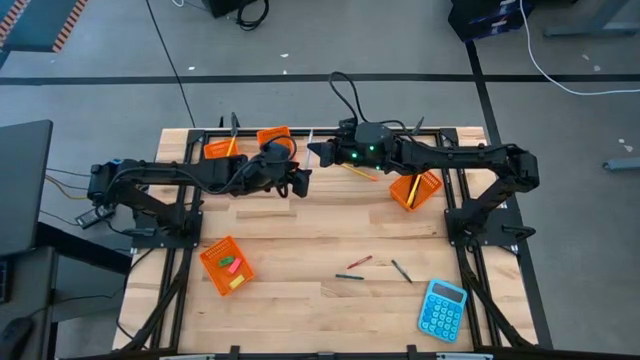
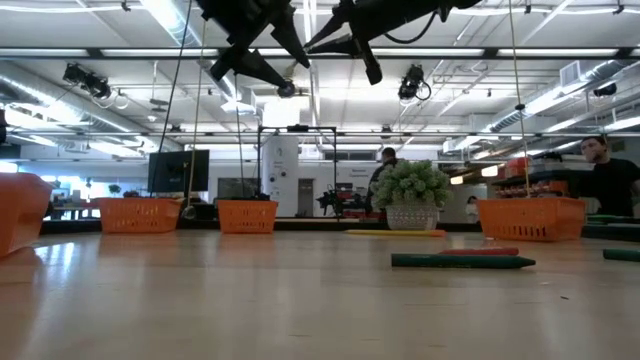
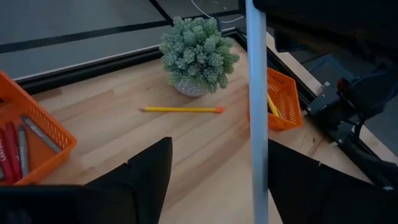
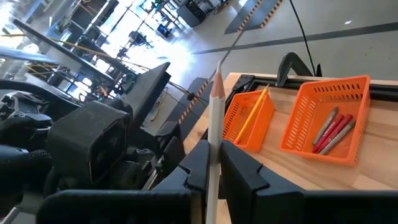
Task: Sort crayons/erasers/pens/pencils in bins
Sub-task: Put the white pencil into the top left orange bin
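Note:
My right gripper is shut on a whitish pencil, high above the middle of the table's far part. Facing it, my left gripper is open; in the left wrist view its fingers stand on either side of the pencil without touching it. Four orange bins stand on the table: two at the far left, one at the right, one at the near left. A yellow pencil lies flat at the far middle. A red crayon, a green crayon and a dark pen lie near the front. My right gripper pinches the whitish pencil's shaft between its two fingers, which lie across it. The fingers come nearly level from the table's right. The pencil is lifted clear of the table, its sharpened tip sticking out beyond the fingers.
A potted plant stands at the far edge beside the yellow pencil. A blue calculator lies at the near right. One far-left bin holds red and grey sticks; the other holds a yellow pencil. People stand in the room behind.

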Tool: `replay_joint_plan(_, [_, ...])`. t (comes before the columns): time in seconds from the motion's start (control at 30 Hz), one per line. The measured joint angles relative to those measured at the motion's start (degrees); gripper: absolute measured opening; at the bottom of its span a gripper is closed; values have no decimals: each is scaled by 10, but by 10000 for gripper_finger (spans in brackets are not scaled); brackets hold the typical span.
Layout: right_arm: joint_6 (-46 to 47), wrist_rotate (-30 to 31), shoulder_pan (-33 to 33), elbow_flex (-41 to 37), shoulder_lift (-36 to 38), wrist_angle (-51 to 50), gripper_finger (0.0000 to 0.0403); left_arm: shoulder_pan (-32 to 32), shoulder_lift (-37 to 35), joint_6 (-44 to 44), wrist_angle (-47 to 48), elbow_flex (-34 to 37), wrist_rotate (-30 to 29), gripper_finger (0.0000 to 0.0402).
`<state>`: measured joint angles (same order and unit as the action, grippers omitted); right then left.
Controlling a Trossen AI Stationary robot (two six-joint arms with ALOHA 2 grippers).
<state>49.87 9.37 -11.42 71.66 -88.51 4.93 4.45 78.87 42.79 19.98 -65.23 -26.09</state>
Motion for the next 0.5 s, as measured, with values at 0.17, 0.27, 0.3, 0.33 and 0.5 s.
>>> replay_joint_plan(0.17, [0, 0, 3, 0, 0, 0, 41, 0, 0, 0, 0, 0, 0, 231])
replay_joint_plan(0.27, [0, 0, 3, 0, 0, 0, 41, 0, 0, 0, 0, 0, 0, 222])
replay_joint_plan(0.3, [0, 0, 3, 0, 0, 0, 41, 0, 0, 0, 0, 0, 0, 219])
replay_joint_plan(0.33, [0, 0, 3, 0, 0, 0, 41, 0, 0, 0, 0, 0, 0, 217])
replay_joint_plan(0.5, [7, 0, 4, 0, 0, 1, 41, 0, 0, 0, 1, 0, 0, 207])
